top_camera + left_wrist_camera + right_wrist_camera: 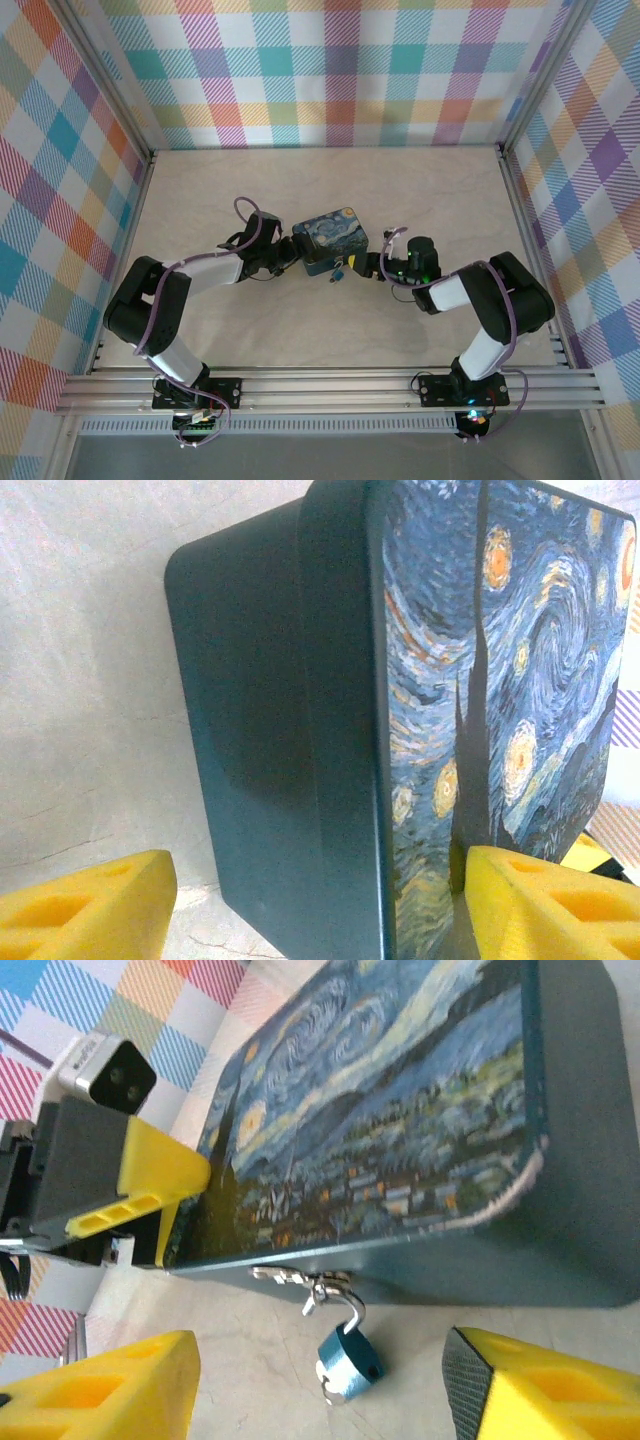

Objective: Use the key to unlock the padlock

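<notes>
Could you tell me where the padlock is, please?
In the right wrist view, the padlock hangs from the front clasp of the tin, just ahead of the right tool.

— Where is there room around the tin [335,238]?
— Beyond it the bench [330,180] lies open up to the checked walls [340,90], and on the near side towards the arm bases too.
— Its front face?
— Tight. The padlock [348,1368] hangs from the hasp [300,1280] there, and the right pincer [320,1385] stands just before it, spread wide, with bare bench between its fingers.
— The left end?
— Blocked. The left pincer [320,875] straddles it, one finger [150,1185] lying on the lid.
</notes>
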You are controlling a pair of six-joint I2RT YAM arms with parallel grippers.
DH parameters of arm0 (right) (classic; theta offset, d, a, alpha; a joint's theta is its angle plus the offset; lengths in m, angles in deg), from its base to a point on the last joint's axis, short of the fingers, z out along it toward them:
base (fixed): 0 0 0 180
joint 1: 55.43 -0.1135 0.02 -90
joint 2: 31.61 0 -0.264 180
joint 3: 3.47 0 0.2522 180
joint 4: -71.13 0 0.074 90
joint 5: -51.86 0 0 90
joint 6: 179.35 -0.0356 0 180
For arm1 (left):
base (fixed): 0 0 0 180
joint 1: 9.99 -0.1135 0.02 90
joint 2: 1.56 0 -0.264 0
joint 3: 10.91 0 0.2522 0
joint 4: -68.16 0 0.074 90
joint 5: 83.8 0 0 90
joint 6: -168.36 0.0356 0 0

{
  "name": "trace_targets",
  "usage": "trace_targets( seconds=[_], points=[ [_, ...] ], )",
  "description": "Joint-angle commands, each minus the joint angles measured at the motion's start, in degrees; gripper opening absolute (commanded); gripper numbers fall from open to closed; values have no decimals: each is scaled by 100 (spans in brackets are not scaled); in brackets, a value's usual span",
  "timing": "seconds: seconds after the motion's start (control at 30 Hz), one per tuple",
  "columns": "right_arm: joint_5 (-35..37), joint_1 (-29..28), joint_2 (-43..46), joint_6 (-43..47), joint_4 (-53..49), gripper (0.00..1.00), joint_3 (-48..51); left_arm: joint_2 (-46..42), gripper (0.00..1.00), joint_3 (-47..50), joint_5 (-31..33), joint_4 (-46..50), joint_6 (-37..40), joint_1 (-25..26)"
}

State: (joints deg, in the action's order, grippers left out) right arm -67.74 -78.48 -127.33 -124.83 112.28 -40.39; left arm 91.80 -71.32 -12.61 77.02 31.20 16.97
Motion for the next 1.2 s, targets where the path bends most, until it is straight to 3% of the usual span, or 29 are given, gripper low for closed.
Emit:
trace_targets(
  seconds=[0.0,0.3,1.17],
  points=[
    [-123,-117,-115,77,254,63,48,25,75,130,175,664,1,103],
    [-27,-370,-734,-239,870,54,-47,10,75,113,237,708,12,125],
    [323,-610,-1585,-609,1168,38,-307,-29,75,52,281,776,-22,143]
  ],
)
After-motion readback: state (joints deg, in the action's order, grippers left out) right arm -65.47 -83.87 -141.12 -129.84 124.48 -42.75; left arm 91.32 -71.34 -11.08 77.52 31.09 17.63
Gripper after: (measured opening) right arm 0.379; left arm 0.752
